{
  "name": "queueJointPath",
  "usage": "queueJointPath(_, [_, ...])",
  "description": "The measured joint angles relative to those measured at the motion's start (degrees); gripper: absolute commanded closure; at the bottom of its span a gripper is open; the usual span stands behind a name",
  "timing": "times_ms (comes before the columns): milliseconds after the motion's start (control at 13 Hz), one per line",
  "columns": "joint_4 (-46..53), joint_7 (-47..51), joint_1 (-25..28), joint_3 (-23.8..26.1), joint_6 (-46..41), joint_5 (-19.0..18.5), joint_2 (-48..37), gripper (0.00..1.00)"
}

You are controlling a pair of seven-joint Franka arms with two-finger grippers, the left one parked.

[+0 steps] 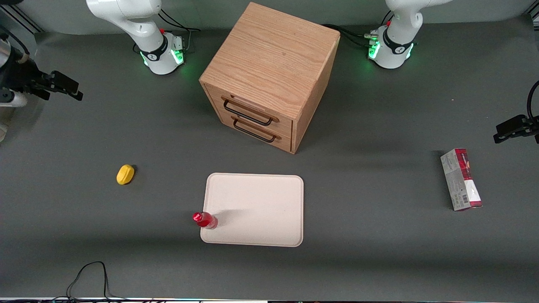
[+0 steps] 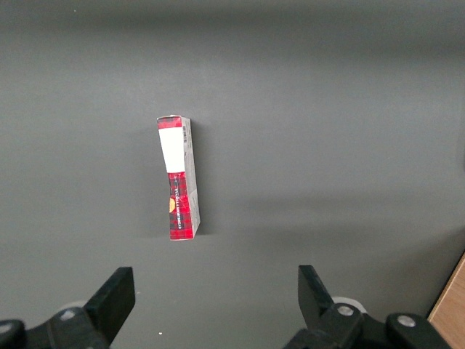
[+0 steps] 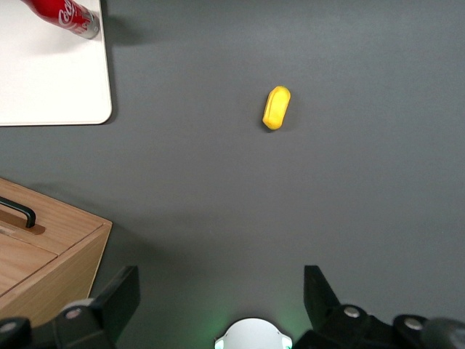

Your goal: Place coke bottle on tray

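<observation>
The coke bottle (image 1: 205, 220), small, red and glossy with a red cap, stands upright on the cream tray (image 1: 261, 198), at the tray's corner nearest the front camera on the working arm's side. In the right wrist view the bottle (image 3: 64, 14) shows white lettering and rests just inside the tray's rim (image 3: 107, 87). My right gripper (image 1: 69, 89) is open and empty. It hangs high above the table at the working arm's end, well away from bottle and tray. Its two dark fingers stand wide apart in the right wrist view (image 3: 221, 291).
A wooden two-drawer cabinet (image 1: 269, 75) stands farther from the camera than the tray; its corner shows in the right wrist view (image 3: 43, 254). A yellow object (image 1: 125, 174) (image 3: 276, 107) lies between gripper and tray. A red-and-grey carton (image 1: 461, 179) (image 2: 178, 178) lies toward the parked arm's end.
</observation>
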Motion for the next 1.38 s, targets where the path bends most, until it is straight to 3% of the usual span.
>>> queueJointPath(1385, [-0.29, -2.65, -0.26, -3.30, 4.35, 0.00, 8.94, 0.00])
